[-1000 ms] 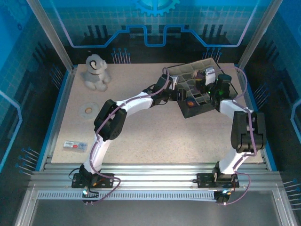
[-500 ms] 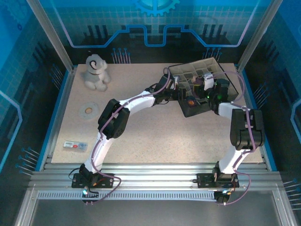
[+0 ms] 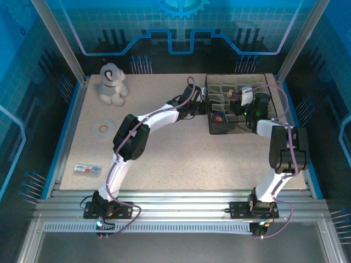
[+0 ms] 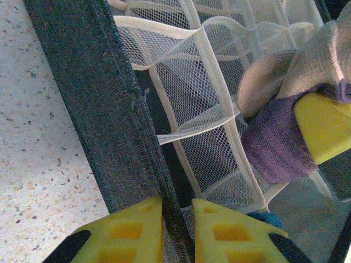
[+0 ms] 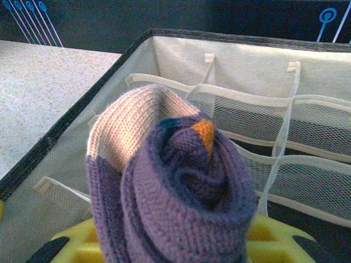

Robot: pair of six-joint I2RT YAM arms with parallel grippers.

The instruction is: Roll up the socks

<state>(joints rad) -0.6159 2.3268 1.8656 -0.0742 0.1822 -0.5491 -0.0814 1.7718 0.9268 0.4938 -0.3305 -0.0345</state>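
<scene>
Socks: we see the rolled socks wound into one thick purple bundle. A tan patch wraps over its outside, and a bit of orange and dark blue shows at the core.
Where the socks are: they are held over the inside of the fabric organizer, above its mesh dividers. We cannot tell which compartment lies beneath them, nor whether the bundle touches the bottom.
Right arm: the right gripper is clenched on the rolled socks, with its yellow fingers on either side of the bundle's lower part.
Left arm: the left gripper is pinching the organizer's dark side wall. One yellow pad is on the table side and one on the inner side, with the fabric squeezed in the narrow gap between them.
From the left wrist: we see the bundle from the side, beyond the white mesh, with a yellow finger of the other arm pressed into it.
From above: the organizer sits at the far right of the table. The left arm reaches across to the organizer's left wall, and the right arm is bent over its middle.
Elsewhere on the table: a grey plush toy sits at the far left corner. A flat ring lies nearer us on the left, and a small packet lies near the front left edge. All three are well apart from the organizer.
</scene>
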